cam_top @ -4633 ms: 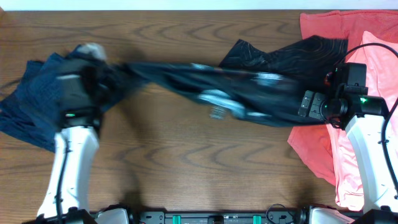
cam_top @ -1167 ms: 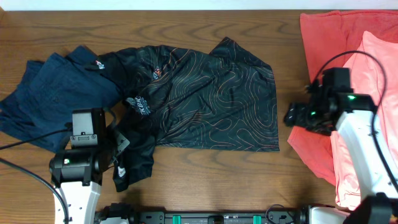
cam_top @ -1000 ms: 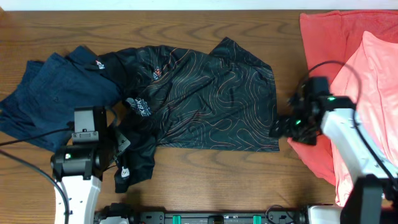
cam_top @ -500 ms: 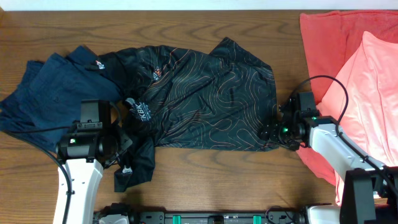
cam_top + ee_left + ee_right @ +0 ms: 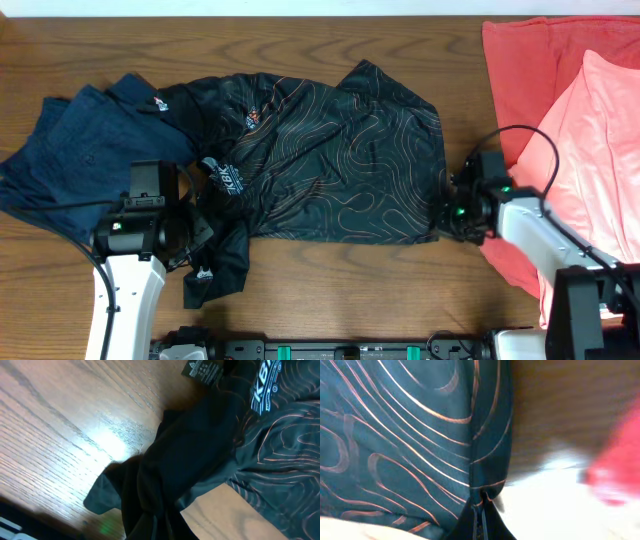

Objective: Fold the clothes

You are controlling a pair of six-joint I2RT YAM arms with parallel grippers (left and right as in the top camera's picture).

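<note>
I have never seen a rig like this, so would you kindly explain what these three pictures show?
Two robot arms sit at a wooden table, each ending in a two-finger gripper. One picture looks straight down from overhead; the other two come from cameras on each wrist. A black jersey with orange lines lies spread in the middle, a navy garment by the left arm, coral-pink shirts by the right. The left gripper is at the jersey's crumpled edge, the right gripper at its hem corner; whether either has pinched cloth is unclear.
</note>
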